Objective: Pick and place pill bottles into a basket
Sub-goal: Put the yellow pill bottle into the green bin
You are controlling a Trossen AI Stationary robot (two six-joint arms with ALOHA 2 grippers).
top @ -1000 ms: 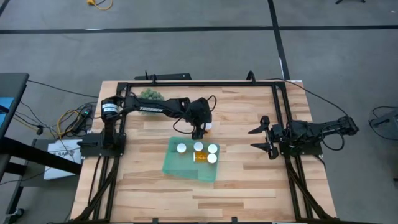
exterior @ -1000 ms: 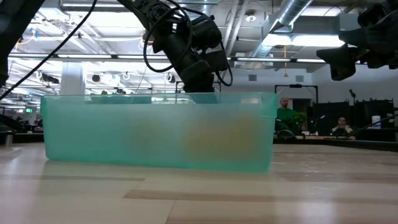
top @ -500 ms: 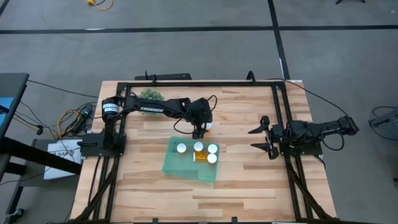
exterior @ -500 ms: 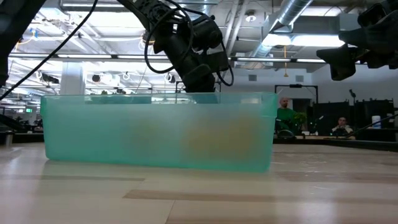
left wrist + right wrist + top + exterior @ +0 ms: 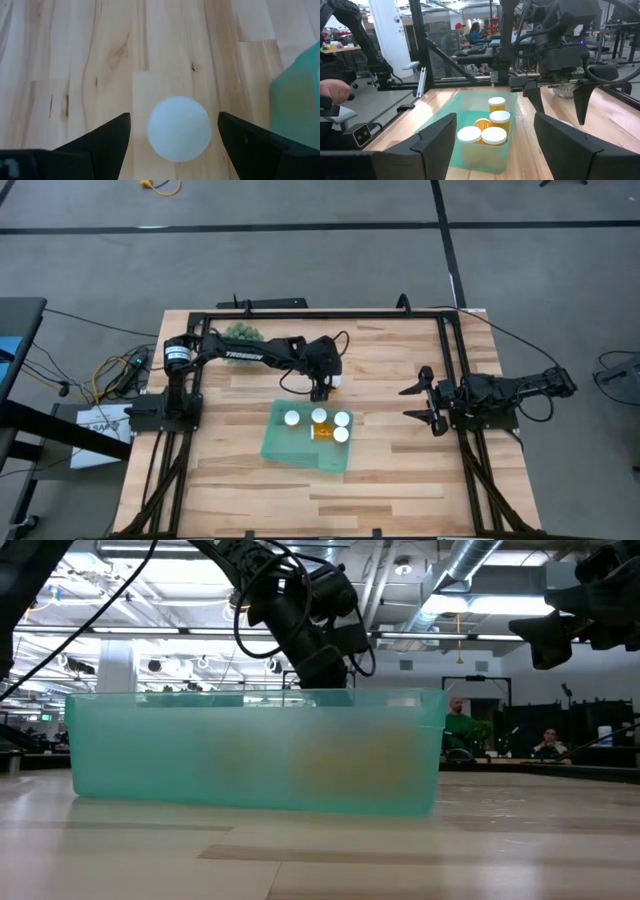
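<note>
Bench [image 5: 400,480]: light wood planks, black frame rail round its edges. Much bare wood from 5 to 8 o'clock of the basket and at 3 o'clock twd the right arm; floor beyond is grey w/ dark tape lines.

Left arm [image 5: 250,352]: white lettering on the link reads "TROSSEN". It reaches from the 9 o'clock edge in to bench centre.

Basket [image 5: 308,437]: teal, translucent, near bench centre, slightly skewed to the bench edges. In low view its wall [image 5: 250,750] hides the contents to a blur.

Plant [image 5: 240,332]: small, bushy, at 11 o'clock of the basket, by the far rail.

Left claw [image 5: 322,388]: pointing down just past the basket's 12 o'clock rim, fingers spread wide either side of a loose pill bottle [image 5: 179,128], not touching its white cap. That bottle stands on bare wood just beside the basket.

Right claw [image 5: 422,402]: parked at the 3 o'clock edge, well apart from the basket, part-spread, holding nothing.

Pill bottles in basket [image 5: 320,424]: four white caps seen upright, one amber bottle on its side among them. No label text readable.
</note>
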